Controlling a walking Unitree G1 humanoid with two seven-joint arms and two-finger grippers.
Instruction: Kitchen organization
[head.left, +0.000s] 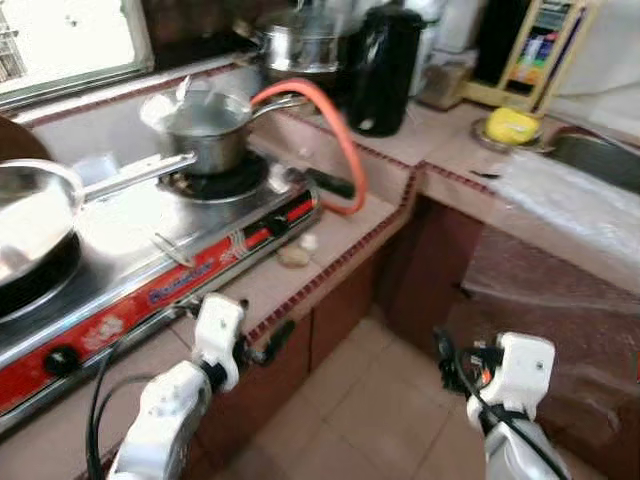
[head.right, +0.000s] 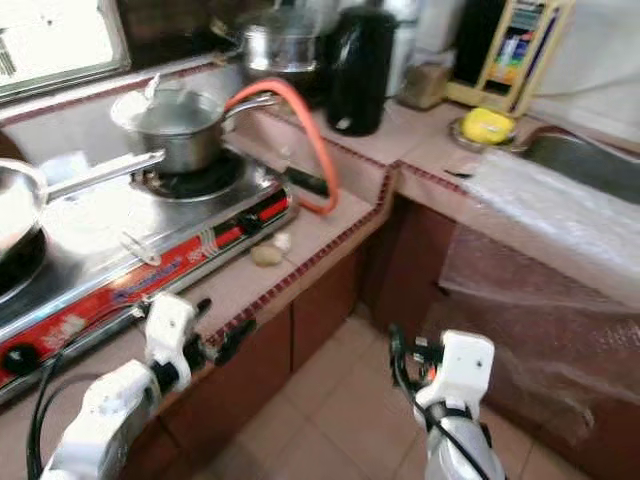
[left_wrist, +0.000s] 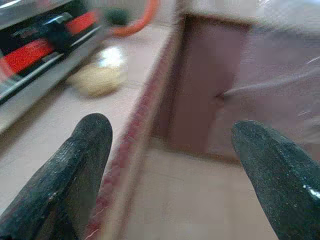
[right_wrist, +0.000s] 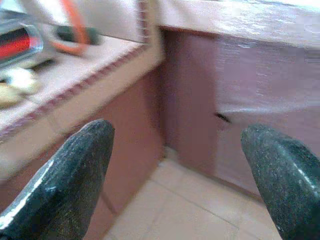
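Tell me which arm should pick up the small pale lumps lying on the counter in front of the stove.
Left. The left gripper hangs open at the tiled counter edge, with the small pale lumps just ahead of it. The right gripper is open too, but out over the floor, farther from them.

Ahead of my black fingers (left_wrist: 75, 165), a silver stove (head.left: 130, 260) with red front, orange hose (head.left: 335, 130), black kettle (head.left: 385, 70), yellow sponge (head.left: 511, 124), pink tiled counter (head.left: 330, 250)
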